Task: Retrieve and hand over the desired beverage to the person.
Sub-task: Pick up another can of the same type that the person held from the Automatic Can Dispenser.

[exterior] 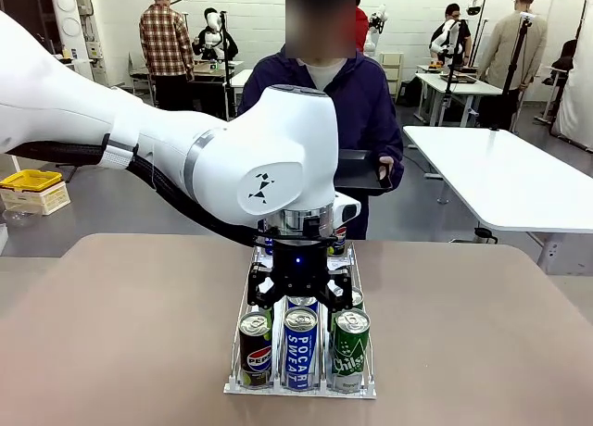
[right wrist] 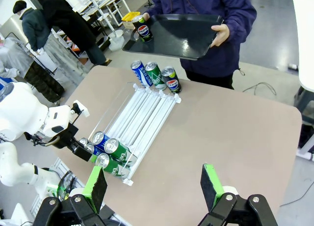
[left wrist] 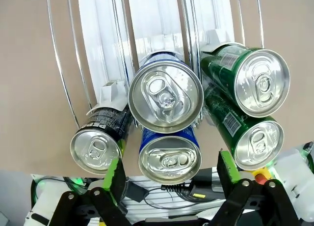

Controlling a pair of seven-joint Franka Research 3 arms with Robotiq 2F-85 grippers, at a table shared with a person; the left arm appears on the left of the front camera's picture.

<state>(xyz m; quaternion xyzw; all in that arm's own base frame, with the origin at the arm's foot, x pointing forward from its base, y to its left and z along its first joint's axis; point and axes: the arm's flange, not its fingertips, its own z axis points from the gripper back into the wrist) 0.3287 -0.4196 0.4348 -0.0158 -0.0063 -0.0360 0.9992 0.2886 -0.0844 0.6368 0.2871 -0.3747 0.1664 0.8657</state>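
A wire rack (exterior: pixel 236 384) on the table holds Pepsi (exterior: pixel 256 348), Pocari Sweat (exterior: pixel 300 348) and green (exterior: pixel 350 344) beverage cans, with more cans behind them. My left gripper (exterior: pixel 298 287) hangs over the middle lane. In the left wrist view that gripper (left wrist: pixel 170 159) is open. Its green pads (left wrist: pixel 116 173) stand on either side of a blue can (left wrist: pixel 169 157), with gaps showing on both sides. The person (exterior: pixel 357 102) stands at the far side holding a black tray (right wrist: pixel 171 34) with a Pepsi can (right wrist: pixel 143 30) on it. My right gripper (right wrist: pixel 153 184) is open high above the table.
In the right wrist view, three more cans (right wrist: pixel 155 74) stand at the rack's (right wrist: pixel 147 108) far end, near the person. A yellow box (exterior: pixel 30 180) sits far left. Other tables and people are in the background. Bare tabletop lies on both sides of the rack.
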